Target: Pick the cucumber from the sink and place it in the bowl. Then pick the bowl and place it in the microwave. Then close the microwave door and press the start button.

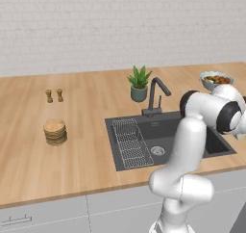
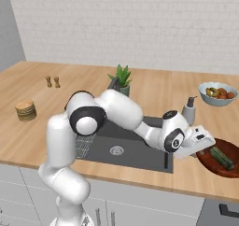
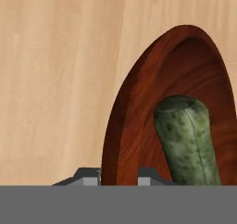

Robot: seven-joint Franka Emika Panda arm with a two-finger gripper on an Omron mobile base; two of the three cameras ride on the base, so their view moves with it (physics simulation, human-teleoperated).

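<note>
Green cucumber (image 3: 187, 142) inside bowl (image 3: 134, 126), soap dispenser (image 2: 189, 109) and fruit bowl (image 2: 216, 94) near

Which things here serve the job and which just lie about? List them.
Job: cucumber, lying in the bowl; sink; end effector at the bowl's rim.
Lying about: plant, fruit bowl, shakers, soap dispenser, coasters.
</note>
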